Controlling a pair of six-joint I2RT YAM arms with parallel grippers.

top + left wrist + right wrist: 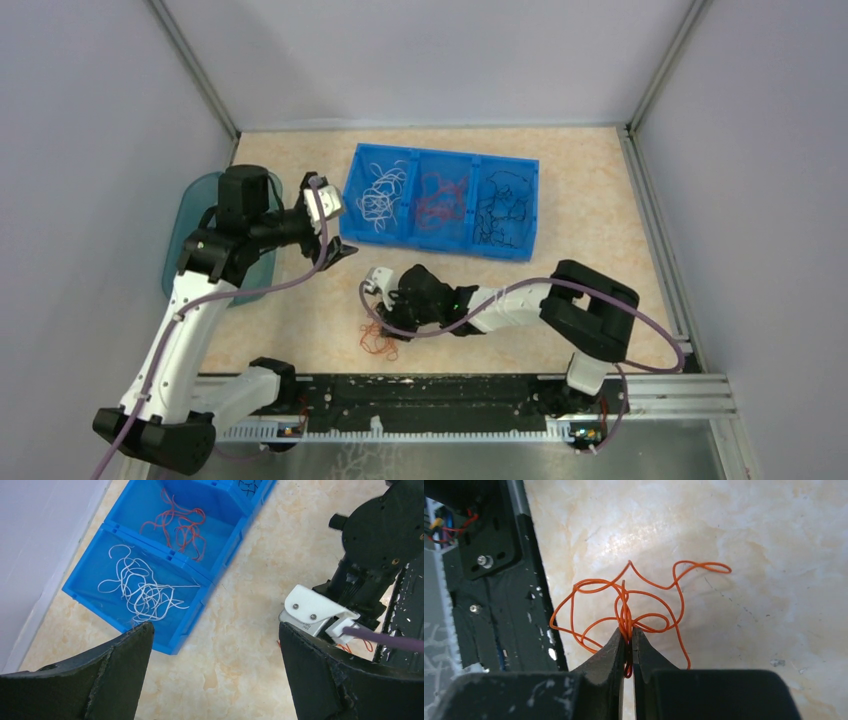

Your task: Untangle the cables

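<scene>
A small tangle of red-orange cables (378, 343) lies on the table near the front rail. My right gripper (387, 322) reaches down onto it and is shut on a bunch of its strands; in the right wrist view the orange cables (626, 611) loop out from between the closed fingertips of the gripper (629, 630). My left gripper (338, 215) hovers wide open left of the blue bin, and its wrist view shows nothing between the tips of the gripper (215, 626). The bin holds white cables (142, 587), red cables (180, 522) and black cables (503, 208) in separate compartments.
The blue three-compartment bin (445, 153) stands at the back middle of the table. A teal tray (190, 225) lies at the left wall under the left arm. The black and metal front rail (499, 580) runs close beside the orange tangle.
</scene>
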